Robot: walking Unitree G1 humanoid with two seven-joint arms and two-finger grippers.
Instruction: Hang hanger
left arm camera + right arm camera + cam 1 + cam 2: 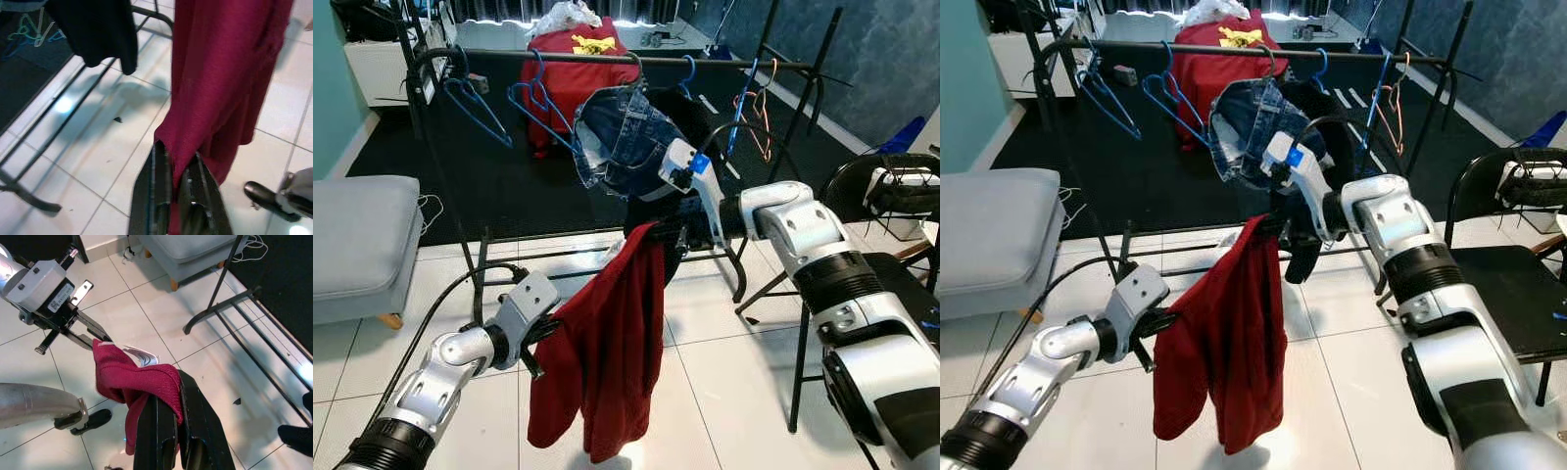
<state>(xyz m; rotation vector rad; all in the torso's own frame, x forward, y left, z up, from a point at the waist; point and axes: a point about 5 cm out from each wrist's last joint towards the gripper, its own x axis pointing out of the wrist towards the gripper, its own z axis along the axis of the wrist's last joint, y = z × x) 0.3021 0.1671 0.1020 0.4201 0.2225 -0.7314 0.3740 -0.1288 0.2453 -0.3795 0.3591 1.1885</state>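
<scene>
A dark red garment [607, 352] hangs between my two grippers in front of the clothes rack. My right gripper [661, 233] is shut on its top edge, just below the rack's hanging clothes. My left gripper [546, 331] is shut on the garment's side edge, lower and to the left. In the left wrist view the red cloth [220, 73] runs up from between the fingers [156, 176]. The right wrist view shows the cloth [132, 382] bunched over the fingers [156, 431], with a white label beside it. I cannot make out a hanger inside the garment. The black rack rail [558, 57] runs across above.
On the rail hang blue hangers [475, 103], an orange hanger [759, 122], a denim garment [622, 137] and a black garment [690, 117]. A grey ottoman [362, 235] stands at the left and a black chair [901, 274] at the right. White tile floor lies below.
</scene>
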